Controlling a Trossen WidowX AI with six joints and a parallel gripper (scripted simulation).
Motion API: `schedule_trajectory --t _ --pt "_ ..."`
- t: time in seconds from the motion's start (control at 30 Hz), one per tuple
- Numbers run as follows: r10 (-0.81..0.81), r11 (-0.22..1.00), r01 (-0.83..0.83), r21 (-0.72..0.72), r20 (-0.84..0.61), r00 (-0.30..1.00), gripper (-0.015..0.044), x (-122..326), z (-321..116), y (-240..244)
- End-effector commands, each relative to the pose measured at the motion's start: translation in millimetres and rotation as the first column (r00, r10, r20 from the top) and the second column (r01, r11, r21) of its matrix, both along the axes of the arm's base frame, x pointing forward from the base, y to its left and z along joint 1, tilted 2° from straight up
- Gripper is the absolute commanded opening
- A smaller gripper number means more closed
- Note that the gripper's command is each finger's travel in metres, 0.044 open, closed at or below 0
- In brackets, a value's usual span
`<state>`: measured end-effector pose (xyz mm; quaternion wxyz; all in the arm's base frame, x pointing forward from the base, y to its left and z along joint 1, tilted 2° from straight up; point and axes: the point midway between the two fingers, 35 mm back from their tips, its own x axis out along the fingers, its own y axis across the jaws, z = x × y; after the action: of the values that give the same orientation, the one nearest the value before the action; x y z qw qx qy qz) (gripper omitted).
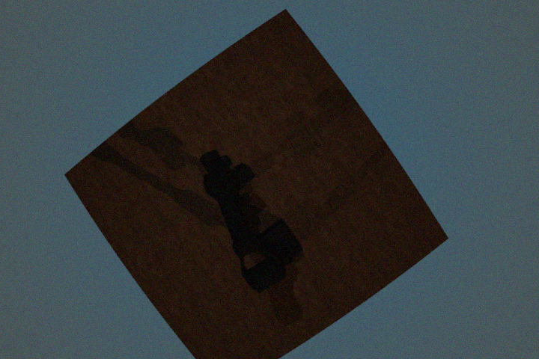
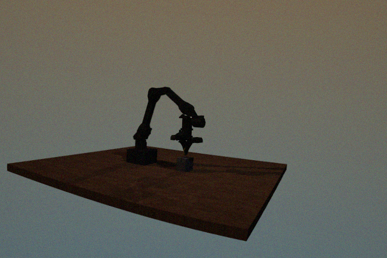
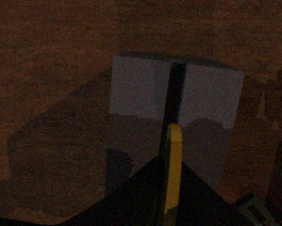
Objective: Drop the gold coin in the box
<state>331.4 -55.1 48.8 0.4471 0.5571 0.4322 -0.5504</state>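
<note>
The grey box (image 2: 185, 164) (image 3: 208, 96) stands on the table, with its dark slot (image 3: 174, 89) running away from me in the wrist view. My gripper (image 2: 185, 153) (image 3: 166, 169) is shut on the gold coin (image 3: 175, 157) and points straight down, just above the lid. The coin is on edge, roughly lined up with the slot and overlapping its right side in the wrist view. Whether its lower edge has entered the slot cannot be told. The dark-green holder (image 3: 257, 210) shows partly at the bottom right of the wrist view. In the top view the arm hides the fingers.
The arm's dark base block (image 2: 141, 156) stands left of the box in the exterior view. The wooden table (image 1: 278, 84) (image 2: 200, 199) is dim, with long arm shadows across it. A shadow also covers the near part of the lid.
</note>
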Motion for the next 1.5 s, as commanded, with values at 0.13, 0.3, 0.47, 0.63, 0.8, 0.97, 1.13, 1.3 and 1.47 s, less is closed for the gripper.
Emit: schedule_trajectory --t 0.13,0.3,0.47,0.63,0.8,0.97,1.13,1.3,1.47 --pt "0.003 1.000 -0.003 0.000 -0.001 1.000 0.0000 0 -4 0" --pt "0.002 1.000 -0.002 0.000 -0.001 1.000 0.0000 0 -6 0" --pt "0.002 1.000 -0.002 0.000 -0.001 1.000 0.0000 0 -8 0" --pt "0.001 1.000 -0.001 0.000 -0.001 1.000 0.0000 0 -9 0" --pt "0.000 1.000 0.000 0.000 0.000 1.000 0.0079 0 -8 0" --pt "0.000 1.000 0.000 0.000 0.000 1.000 0.0161 0 -8 0" --pt "0.000 1.000 0.000 0.000 0.000 1.000 0.0161 0 -8 0" --pt "0.000 1.000 0.000 0.000 0.000 1.000 0.0239 0 1 0" --pt "0.000 1.000 0.000 0.000 0.000 1.000 0.0371 0 12 0"
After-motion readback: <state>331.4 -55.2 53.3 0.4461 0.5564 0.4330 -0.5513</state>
